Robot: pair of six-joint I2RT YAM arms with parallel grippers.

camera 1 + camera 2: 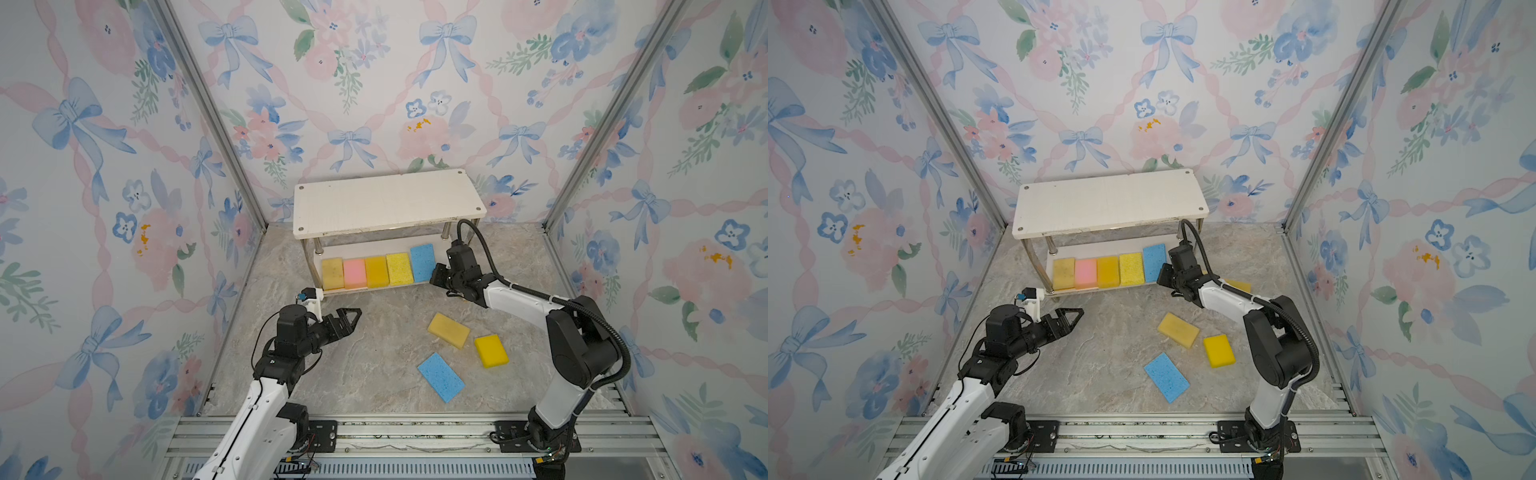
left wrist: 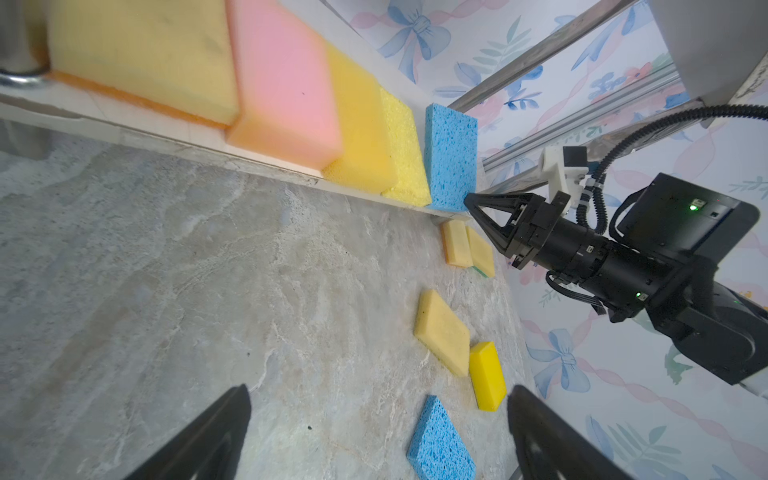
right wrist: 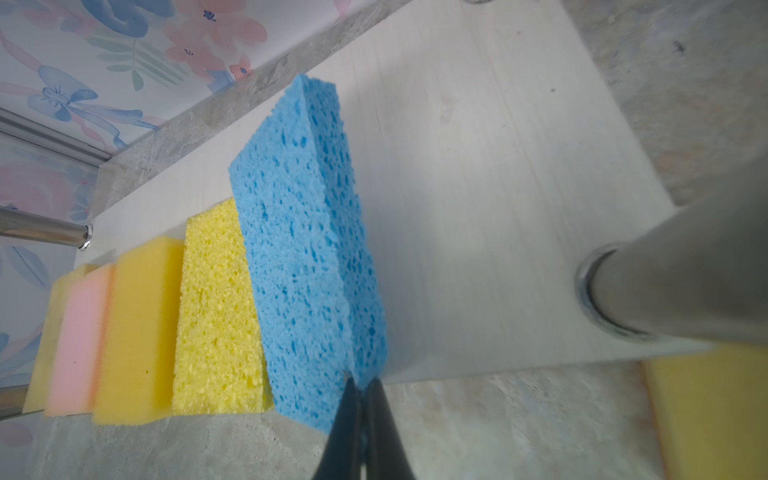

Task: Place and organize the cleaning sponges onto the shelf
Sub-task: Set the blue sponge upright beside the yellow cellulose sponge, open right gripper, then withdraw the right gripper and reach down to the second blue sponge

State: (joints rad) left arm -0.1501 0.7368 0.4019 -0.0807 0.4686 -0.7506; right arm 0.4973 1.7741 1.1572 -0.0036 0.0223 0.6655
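Sponges (image 1: 377, 272): five on shelf (image 1: 386, 203), five on floor (image 1: 374, 332); right claw (image 3: 362, 386) nearly shut at blue sponge (image 3: 299, 249), left claw (image 2: 378, 392) released.

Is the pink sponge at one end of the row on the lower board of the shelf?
No, the pink sponge lies between a pale yellow sponge, which ends the row, and a deep yellow sponge.

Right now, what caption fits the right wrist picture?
Right gripper nearly shut at a blue sponge beside a yellow sponge on the shelf.
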